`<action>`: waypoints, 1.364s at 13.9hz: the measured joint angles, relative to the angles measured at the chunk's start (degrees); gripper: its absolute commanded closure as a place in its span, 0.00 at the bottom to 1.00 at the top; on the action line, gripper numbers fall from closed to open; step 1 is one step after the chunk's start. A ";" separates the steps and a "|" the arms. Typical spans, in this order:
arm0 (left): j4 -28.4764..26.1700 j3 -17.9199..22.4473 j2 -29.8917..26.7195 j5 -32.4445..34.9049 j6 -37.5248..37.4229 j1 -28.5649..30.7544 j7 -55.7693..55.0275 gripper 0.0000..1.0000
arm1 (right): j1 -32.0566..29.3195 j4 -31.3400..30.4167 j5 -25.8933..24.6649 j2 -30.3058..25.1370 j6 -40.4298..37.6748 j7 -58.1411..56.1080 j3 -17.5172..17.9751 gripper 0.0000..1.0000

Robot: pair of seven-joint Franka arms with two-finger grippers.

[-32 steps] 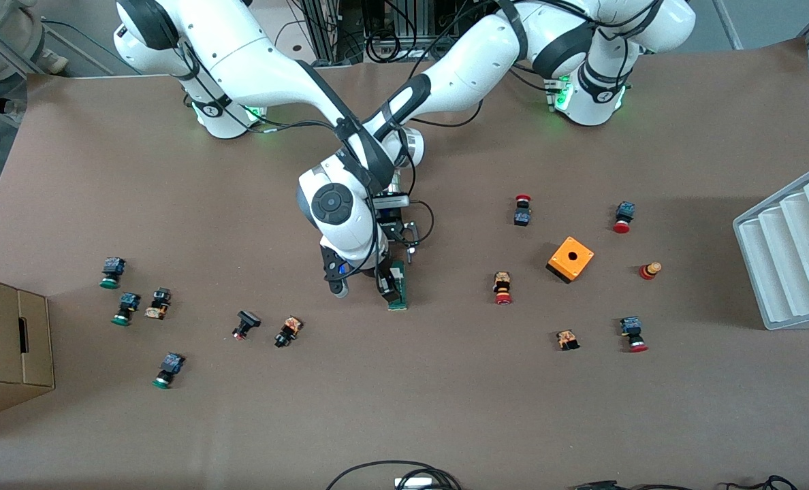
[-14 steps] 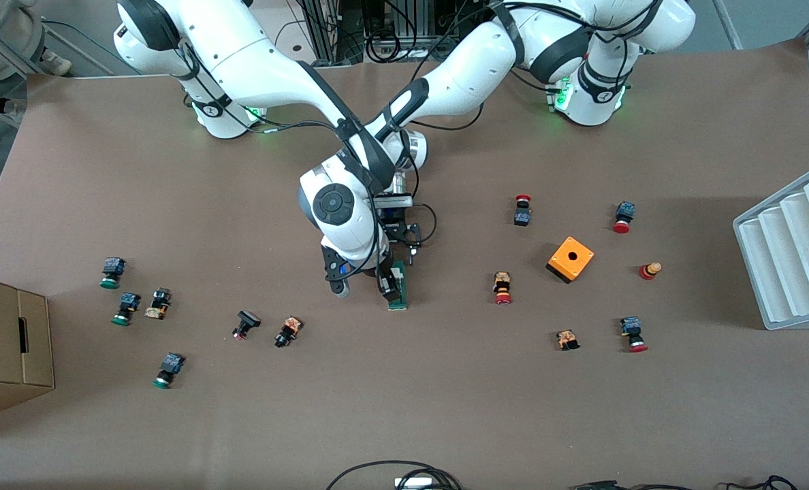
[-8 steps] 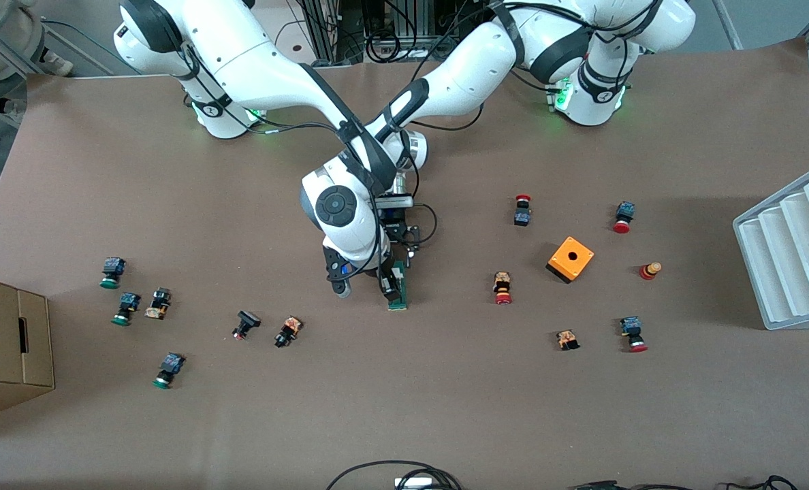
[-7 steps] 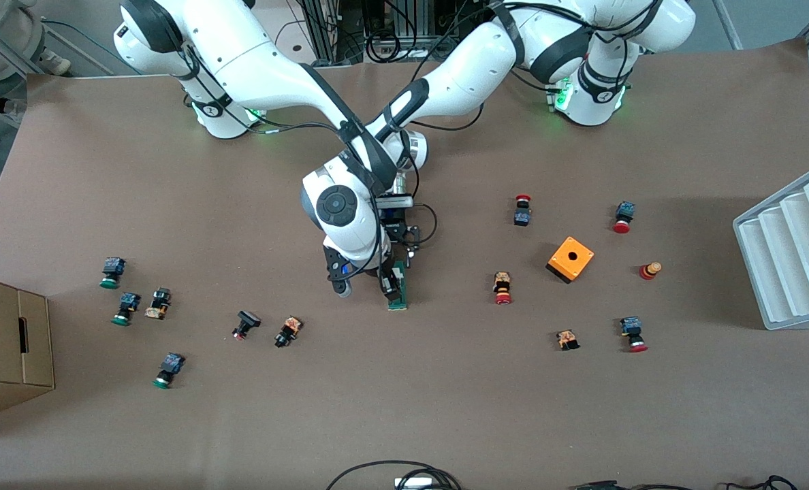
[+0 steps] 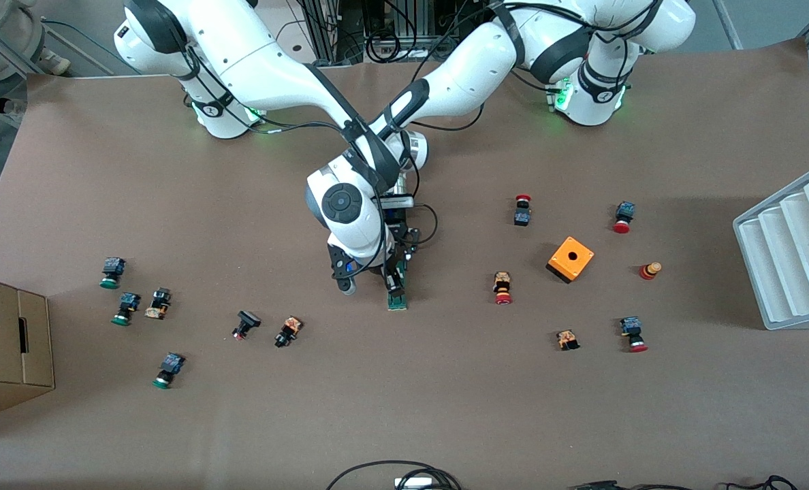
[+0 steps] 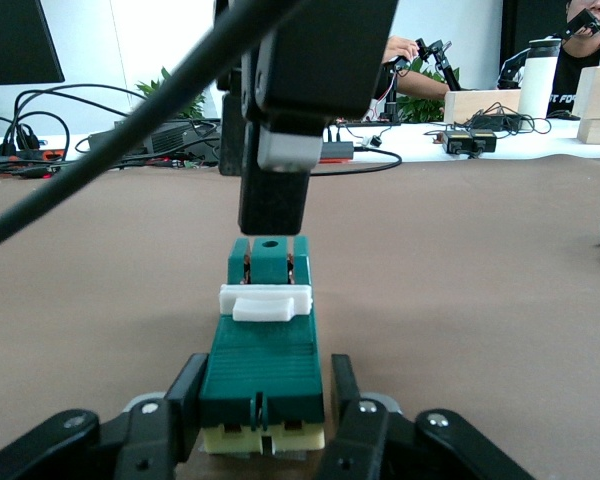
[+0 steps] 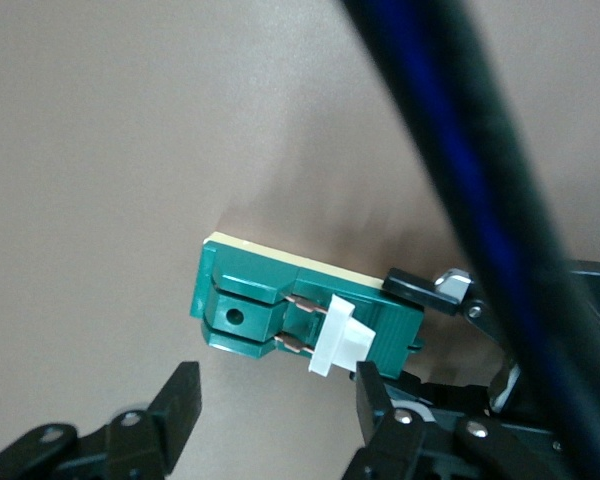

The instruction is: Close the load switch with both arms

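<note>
Green and narrow, the load switch lies mid-tabletop; we see our left hand closing on its sides, while our right hand hangs over its other end, fingers apart.

Even overhead light fills the table. Soft shadows lie under the arms. A blurred cable crosses the right wrist view.

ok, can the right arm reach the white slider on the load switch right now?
Probably yes. The right end effector hangs open just over the load switch, nothing between it and the white slider; the left end effector is only closing on the body's end.
</note>
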 measured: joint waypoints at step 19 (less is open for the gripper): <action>-0.07 0.00 0.00 -0.05 -0.24 0.07 0.00 0.51 | 1.98 -4.23 0.00 -0.01 5.25 0.36 0.09 0.37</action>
